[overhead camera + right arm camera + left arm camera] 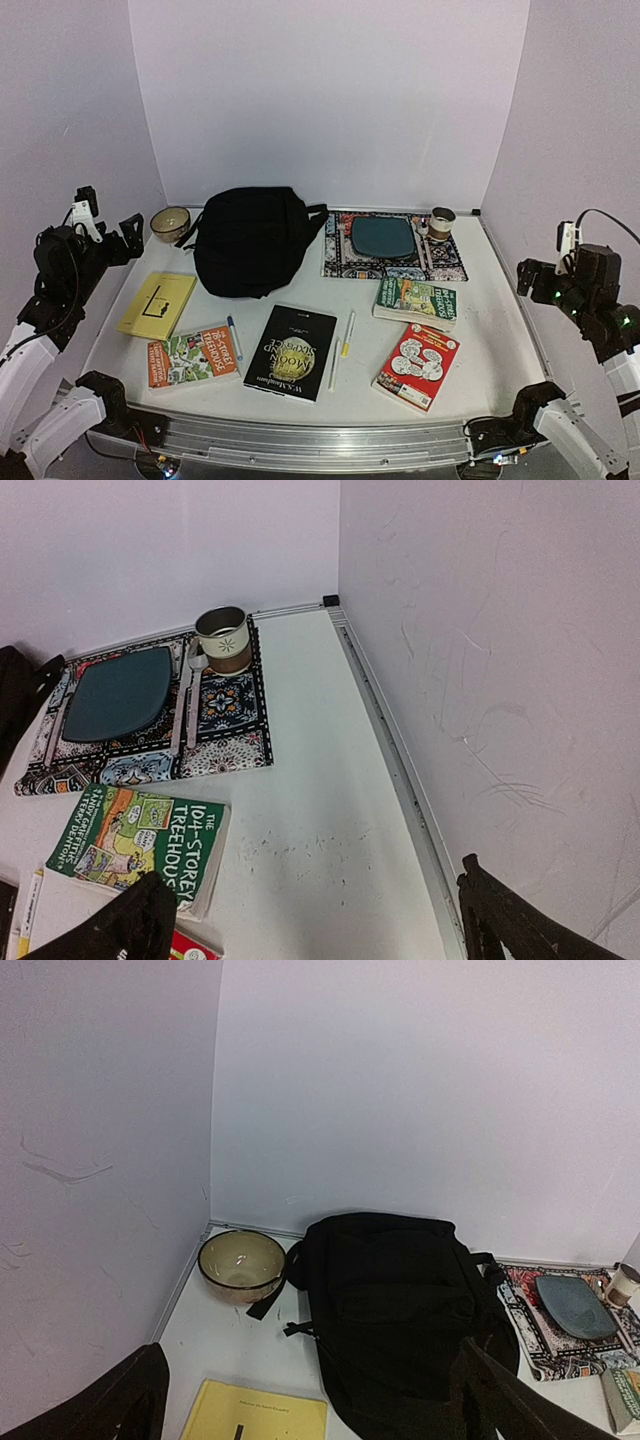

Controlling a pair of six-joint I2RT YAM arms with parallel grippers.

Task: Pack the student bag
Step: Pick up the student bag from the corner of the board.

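Five books [292,352] lie at six o'clock of the student bag [250,240], flat at the worktop [490,330] near side, likely within both arms' reach; left gripper [312,1348] and right gripper [315,872] jaws gape, empty.

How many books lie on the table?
5: yellow book left, orange book front left, black book centre, green book right, red book front right. The black backpack could hide more.
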